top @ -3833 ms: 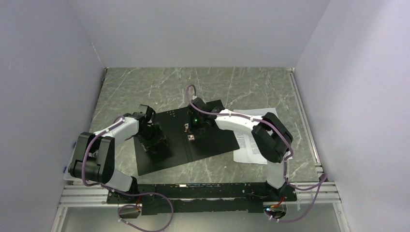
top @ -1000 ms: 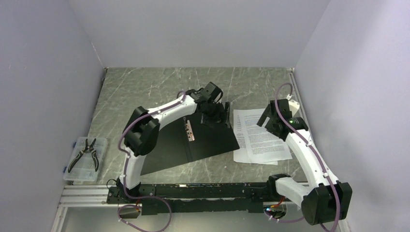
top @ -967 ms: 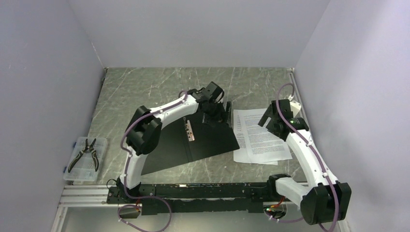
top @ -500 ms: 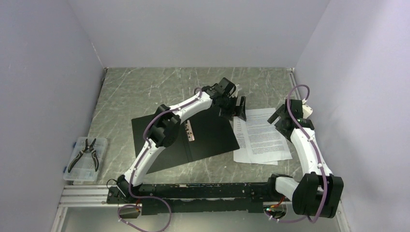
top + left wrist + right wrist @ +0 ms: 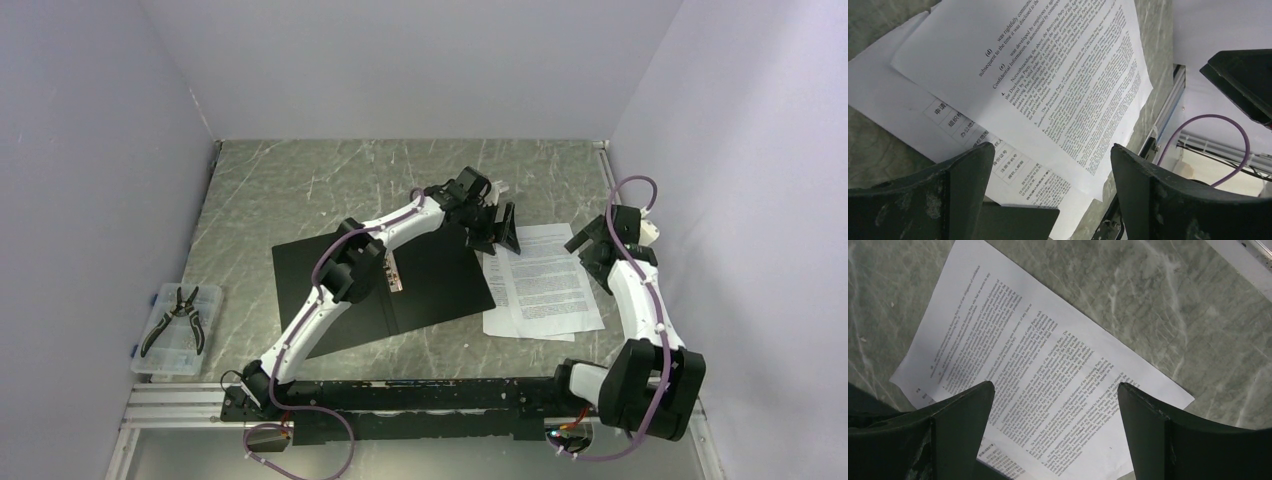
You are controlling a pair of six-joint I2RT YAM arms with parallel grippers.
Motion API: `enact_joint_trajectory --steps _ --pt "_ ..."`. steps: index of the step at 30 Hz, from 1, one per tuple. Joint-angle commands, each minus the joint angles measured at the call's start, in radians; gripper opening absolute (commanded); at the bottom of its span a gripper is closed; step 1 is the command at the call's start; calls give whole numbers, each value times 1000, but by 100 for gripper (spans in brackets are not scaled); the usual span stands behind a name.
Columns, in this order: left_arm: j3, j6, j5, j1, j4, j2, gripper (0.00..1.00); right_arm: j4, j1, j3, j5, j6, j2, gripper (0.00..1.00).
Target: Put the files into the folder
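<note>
two sheets at least, the files (image 5: 545,285), are seen lying overlapped on the marbled table (image 5: 300,190) at centre right of the top view. they are placed just beside the right edge of the folder (image 5: 440,285), which is spread open, black inside up, in the middle of the frame. a metal clip (image 5: 393,272) is seen near its spine.

the left gripper (image 5: 500,228) is held over the upper left corner of the files, its jaws spread wide with nothing between them. in the left wrist view the printed text is framed by its fingers (image 5: 948,195).

the right gripper (image 5: 592,250) is held over the upper right part of the sheets, likewise parted and empty. whether either gripper touches the paper cannot be told.

a clear box (image 5: 200,355) with pliers (image 5: 178,320) inside is seen at lower left.
</note>
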Motion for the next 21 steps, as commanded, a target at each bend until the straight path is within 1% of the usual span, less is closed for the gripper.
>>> enact_joint_trajectory --steps 1,6,10,15,21 --pt "25 -25 69 -1 58 24 93 63 -25 -16 -26 -24 23 100" --pt "18 -22 65 -1 47 32 93 124 -55 -46 -64 -37 67 100" --pt "18 -16 59 -1 33 35 93 186 -108 -75 -112 -74 97 100" --pt "18 -13 54 0 23 39 93 245 -162 -96 -127 -71 147 100" --pt "19 -6 46 0 8 40 93 286 -180 -101 -141 -71 233 100"
